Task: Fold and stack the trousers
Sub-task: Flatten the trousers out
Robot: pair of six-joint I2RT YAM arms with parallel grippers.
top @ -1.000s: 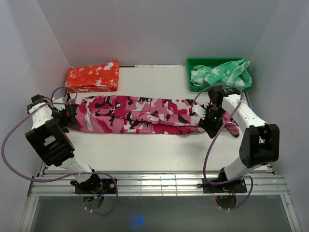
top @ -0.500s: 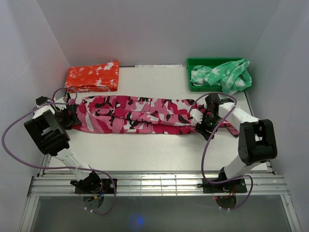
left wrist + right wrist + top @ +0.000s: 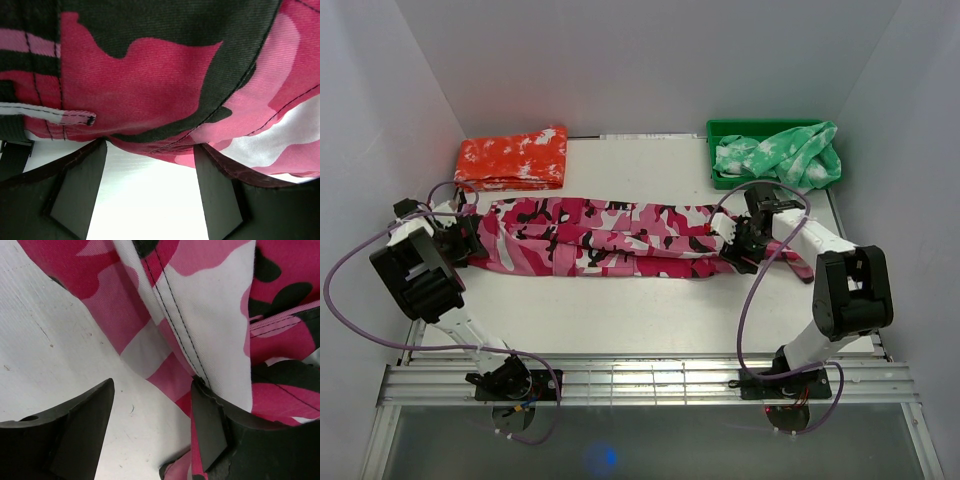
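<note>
The pink camouflage trousers (image 3: 610, 235) lie stretched left to right across the middle of the table. My left gripper (image 3: 470, 240) sits low at their left end. In the left wrist view it (image 3: 150, 146) stands open, with bare table between the fingers (image 3: 80, 190) and the cloth edge (image 3: 150, 75) just ahead of the tips. My right gripper (image 3: 735, 242) is at the right end. Its jaws (image 3: 152, 385) are open too, the right finger (image 3: 210, 425) against a stitched fold of the trousers (image 3: 210, 305), the left finger over bare table.
A folded orange-red garment (image 3: 512, 158) lies at the back left. A green bin (image 3: 740, 125) at the back right holds a green-and-white garment (image 3: 780, 152) that spills over its front. White walls close in on three sides. Purple cables loop from both arms.
The right gripper has moved left onto the trousers' right end and its jaws have spread wider. The left arm swung back and lower at the left end, then held still.
</note>
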